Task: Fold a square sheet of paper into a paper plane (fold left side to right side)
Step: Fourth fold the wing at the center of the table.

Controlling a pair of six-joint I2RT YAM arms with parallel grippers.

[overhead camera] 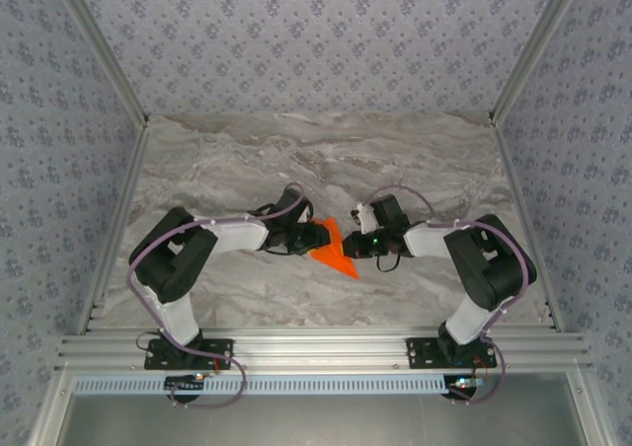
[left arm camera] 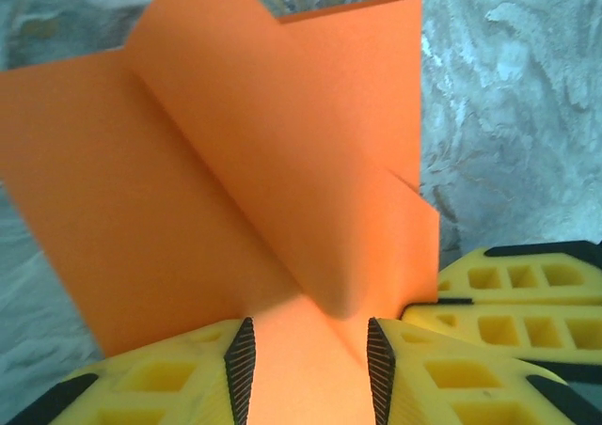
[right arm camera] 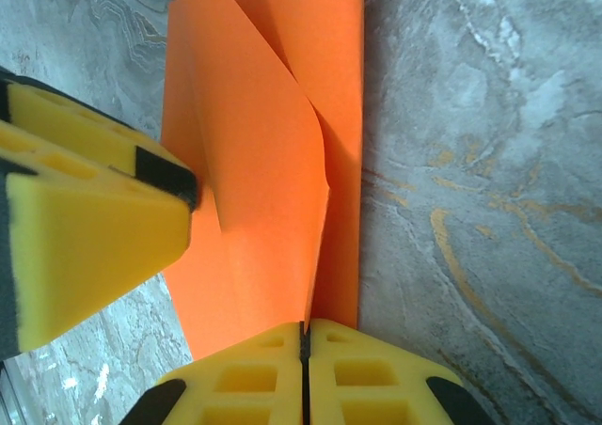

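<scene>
The bright orange sheet of paper (overhead camera: 337, 255), creased into a pointed wedge, lies on the marble table (overhead camera: 296, 160) between my two grippers. My left gripper (overhead camera: 321, 237) comes at it from the left. In the left wrist view its jaws (left arm camera: 308, 342) stand apart, with a raised fold of the paper (left arm camera: 235, 181) running between the pads. My right gripper (overhead camera: 353, 247) meets the sheet from the right. Its jaws (right arm camera: 303, 329) are pressed together on the upright edge of a paper flap (right arm camera: 254, 162). The left gripper's yellow finger (right arm camera: 94, 228) shows beside that flap.
Aluminium rails (overhead camera: 316, 349) run along the near edge where both arm bases are bolted. Patterned walls close in the table at the back and both sides. Bare marble lies beyond the paper toward the back.
</scene>
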